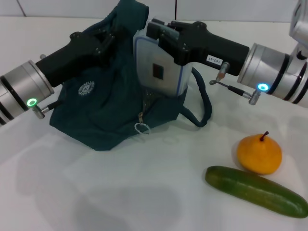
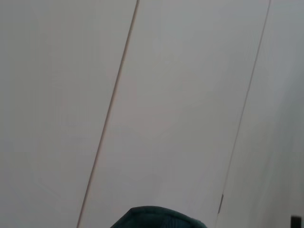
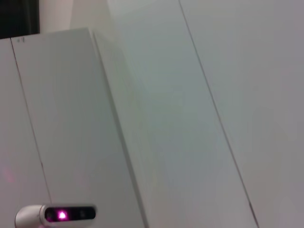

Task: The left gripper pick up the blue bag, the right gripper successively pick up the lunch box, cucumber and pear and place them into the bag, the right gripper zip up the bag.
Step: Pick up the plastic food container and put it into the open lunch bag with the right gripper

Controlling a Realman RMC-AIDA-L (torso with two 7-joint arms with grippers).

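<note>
Presently catalogued, left to right, from the head view.

Left gripper [image 1: 111, 39]: clamped on the upper edge of the blue bag [image 1: 96, 108], holding that side lifted off the table [image 1: 96, 192]. Risk: slack fabric slipping from the pinch, or the mouth sagging shut under any push from the box.

Blue bag: slumped on the table below the lift point, mouth facing the right arm, zipper ring [image 1: 141, 128] hanging at the front, one loop handle [image 1: 204, 106] trailing to the right. Risk: handle or lining folding across the opening.

Lunch box [image 1: 159, 65]: upright on edge, lower part already inside the bag's mouth, upper part still out. Risk: a corner snagging the lining or zipper tape, or tipping sideways on release and leaving no room for later items.

Right gripper [image 1: 161, 33]: closed on the top of the lunch box. Risk: too early a release dropping the box half in.

Pear [image 1: 259, 154]: on the table, well right of the bag, touching or nearly touching the cucumber [image 1: 255, 191]. Risk: rolling off when its neighbour is taken.

Wrist views: mostly walls, plus a sliver of teal fabric in the left one and a camera device with a pink light in the right one.
</note>
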